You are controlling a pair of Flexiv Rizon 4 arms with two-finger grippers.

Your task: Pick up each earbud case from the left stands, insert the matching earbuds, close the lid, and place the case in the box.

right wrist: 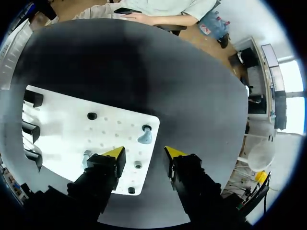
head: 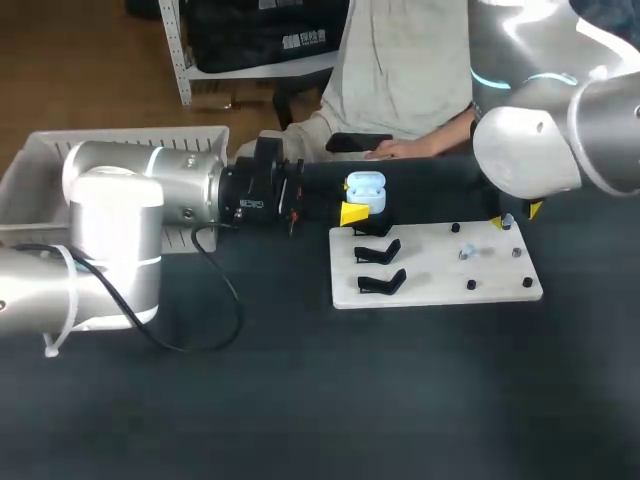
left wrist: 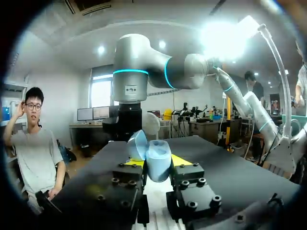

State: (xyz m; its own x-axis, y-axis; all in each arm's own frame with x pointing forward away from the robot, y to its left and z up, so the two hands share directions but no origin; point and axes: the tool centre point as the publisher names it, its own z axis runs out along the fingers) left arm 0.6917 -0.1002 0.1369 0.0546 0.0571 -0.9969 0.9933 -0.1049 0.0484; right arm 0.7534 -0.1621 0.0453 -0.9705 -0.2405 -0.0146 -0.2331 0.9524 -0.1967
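Bench (head: 300,400): dark matte top, took up most of the head view. Past its far edge was brown wood floor (head: 80,70) and a white metal shelf unit (head: 183,50) w/ a dark bag (head: 260,30) on it.

Left wrist view: light-grey walls (left wrist: 57,91), pale ceiling (left wrist: 72,33) w/ round recessed lights (left wrist: 100,49), plus one v. bright glare patch (left wrist: 225,38) overhead. Window (left wrist: 101,91) in the far wall, daylight behind it. Desk (left wrist: 91,127) in front of it w/ monitors (left wrist: 93,114); more cluttered desks (left wrist: 211,122) farther along.

Right wrist view: brown floor again past the bench edge, bright windows (right wrist: 292,76) along one side of the rm. Bench top showed a soft lighter sheen mid-surface, darker toward its far end.
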